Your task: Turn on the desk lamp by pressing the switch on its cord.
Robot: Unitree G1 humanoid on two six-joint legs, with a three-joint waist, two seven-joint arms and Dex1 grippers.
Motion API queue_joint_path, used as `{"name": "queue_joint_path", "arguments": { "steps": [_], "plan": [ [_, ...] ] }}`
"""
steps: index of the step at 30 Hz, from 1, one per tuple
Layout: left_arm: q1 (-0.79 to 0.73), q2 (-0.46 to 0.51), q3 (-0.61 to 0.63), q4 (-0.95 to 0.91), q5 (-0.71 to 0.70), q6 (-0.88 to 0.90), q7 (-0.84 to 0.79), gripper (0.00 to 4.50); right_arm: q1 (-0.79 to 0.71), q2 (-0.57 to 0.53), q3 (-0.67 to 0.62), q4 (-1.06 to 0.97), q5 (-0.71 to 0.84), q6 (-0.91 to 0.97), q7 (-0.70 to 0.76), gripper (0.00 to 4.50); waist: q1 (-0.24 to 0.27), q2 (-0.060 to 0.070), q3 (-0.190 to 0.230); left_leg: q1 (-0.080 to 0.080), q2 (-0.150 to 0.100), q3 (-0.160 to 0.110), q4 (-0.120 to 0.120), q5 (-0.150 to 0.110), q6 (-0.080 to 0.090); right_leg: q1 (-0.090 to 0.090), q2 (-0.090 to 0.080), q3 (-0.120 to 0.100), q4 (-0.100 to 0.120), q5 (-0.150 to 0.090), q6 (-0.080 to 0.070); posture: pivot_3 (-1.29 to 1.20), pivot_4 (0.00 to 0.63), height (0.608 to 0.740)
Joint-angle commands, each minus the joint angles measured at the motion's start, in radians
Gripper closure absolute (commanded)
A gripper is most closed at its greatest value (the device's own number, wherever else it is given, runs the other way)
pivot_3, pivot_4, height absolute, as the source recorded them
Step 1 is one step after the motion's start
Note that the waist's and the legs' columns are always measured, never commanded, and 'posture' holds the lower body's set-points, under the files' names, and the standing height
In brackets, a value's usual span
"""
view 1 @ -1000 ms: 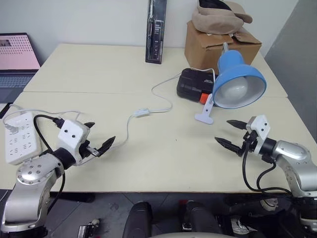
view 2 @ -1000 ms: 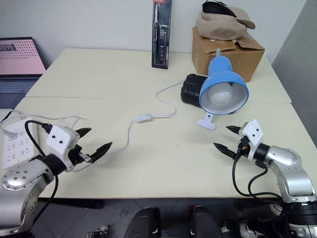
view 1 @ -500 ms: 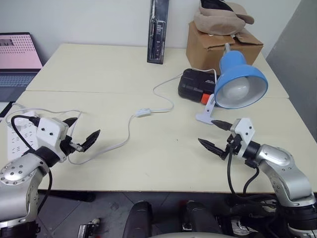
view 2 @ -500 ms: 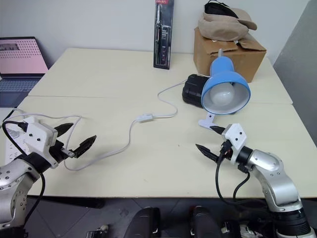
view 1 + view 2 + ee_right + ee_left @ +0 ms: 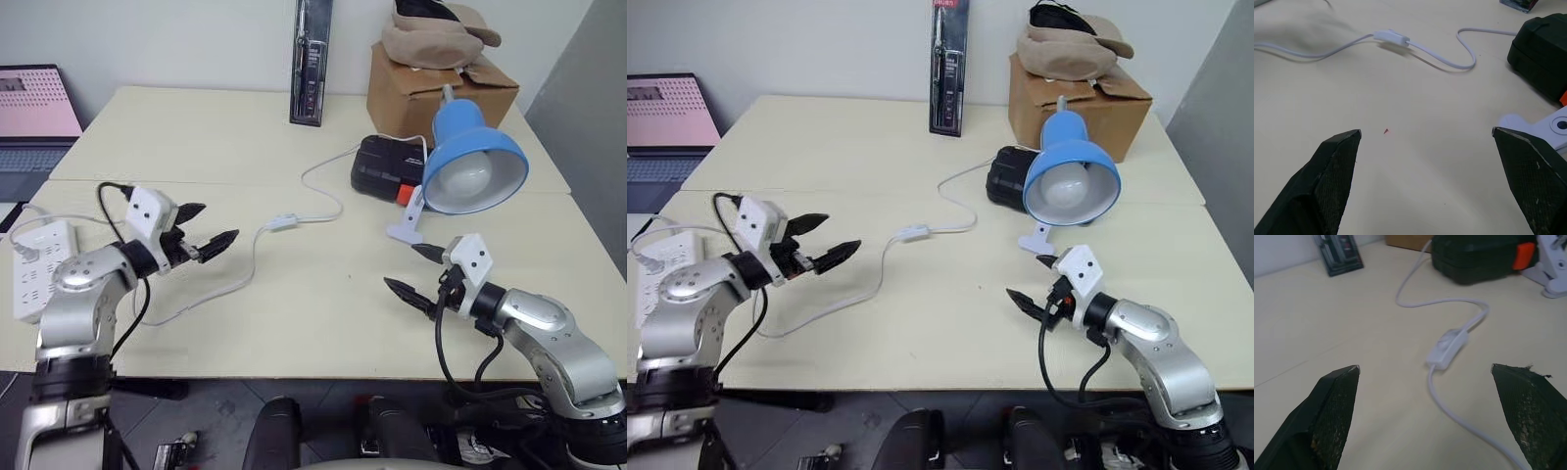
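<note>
**Two grippers spread wide, switch untouched on the counter**

Head views: we take the switch (image 5: 281,223) as our landmark. It lies flat on the cream counter (image 5: 196,137), midway along the cord (image 5: 323,196). Left of the switch, we see the left gripper (image 5: 210,227) hovering near it, fingers (image 5: 217,240) parted and empty, pointing toward it. Right of the switch stands the desk lamp (image 5: 470,162), its blue shade facing us, its white clip base resting on the counter. Between switch and lamp, slightly behind, sits a black box (image 5: 387,166). The right gripper (image 5: 419,270) hangs to the right of the switch and nearer us, well apart from it, just beside the lamp's clip, fingers spread and holding nothing. A power strip (image 5: 39,269) lies far left of the switch.

Left wrist view: we look between two separated fingers (image 5: 1334,396) straight at the switch (image 5: 1447,348), with bare counter between.

Right wrist view: beyond the open fingers (image 5: 1337,156), the switch (image 5: 1392,36) lies well apart.
</note>
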Motion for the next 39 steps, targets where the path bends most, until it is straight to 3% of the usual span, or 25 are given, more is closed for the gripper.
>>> {"name": "queue_joint_path", "arguments": {
  "steps": [1, 4, 9, 19, 20, 22, 39],
  "plan": [
    [-0.199, -0.026, -0.074, 0.271, 0.025, 0.003, -0.105, 0.02, -0.032, 0.002, -0.006, -0.138, 0.041, 0.133, -0.068, 0.00, 0.002, 0.000, 0.000, -0.001, 0.000, -0.001, 0.000, 0.000, 0.000, 0.000, 0.000, -0.002, 0.001, 0.000, 0.000, 0.00, 0.150, 0.740],
    [-0.349, -0.046, -0.137, 0.520, 0.079, -0.015, -0.185, 0.02, -0.039, 0.011, -0.002, -0.208, 0.060, 0.203, -0.106, 0.00, 0.005, 0.000, 0.000, -0.003, 0.000, -0.004, 0.001, 0.000, 0.000, -0.001, 0.002, -0.005, 0.001, 0.000, 0.000, 0.00, 0.150, 0.740],
    [-0.499, -0.076, -0.177, 0.763, 0.137, -0.044, -0.261, 0.02, -0.031, 0.004, -0.023, -0.281, 0.091, 0.271, -0.140, 0.00, -0.001, -0.001, 0.000, -0.006, -0.001, -0.003, 0.002, 0.000, 0.000, -0.003, 0.002, -0.004, -0.001, 0.000, 0.000, 0.00, 0.150, 0.740],
    [-0.618, -0.133, -0.213, 0.964, 0.236, -0.105, -0.330, 0.02, -0.026, 0.003, -0.041, -0.368, 0.156, 0.359, -0.189, 0.00, 0.000, -0.001, 0.000, -0.009, 0.000, -0.004, 0.003, 0.000, 0.000, -0.005, 0.002, -0.006, 0.000, 0.000, 0.000, 0.00, 0.150, 0.740],
    [-0.622, -0.138, -0.214, 0.973, 0.243, -0.107, -0.336, 0.31, -0.025, 0.004, -0.042, -0.373, 0.160, 0.364, -0.193, 0.00, 0.000, -0.001, 0.000, -0.009, 0.000, -0.005, 0.003, 0.000, 0.000, -0.005, 0.002, -0.006, 0.000, 0.000, 0.000, 0.00, 0.150, 0.740],
    [-0.627, -0.145, -0.212, 0.987, 0.254, -0.120, -0.335, 0.45, -0.021, 0.007, -0.044, -0.383, 0.168, 0.373, -0.202, 0.00, 0.000, -0.001, 0.000, -0.009, 0.000, -0.005, 0.003, 0.000, 0.000, -0.005, 0.002, -0.006, 0.000, 0.000, 0.000, 0.00, 0.150, 0.740],
    [-0.654, -0.214, -0.186, 1.039, 0.282, -0.210, -0.284, 4.26, 0.006, -0.007, -0.081, -0.422, 0.232, 0.416, -0.255, 0.00, 0.000, -0.001, -0.001, -0.009, -0.001, -0.005, 0.004, 0.000, 0.000, -0.005, 0.002, -0.006, 0.001, 0.000, 0.000, 0.00, 0.150, 0.740]
  ]
}}
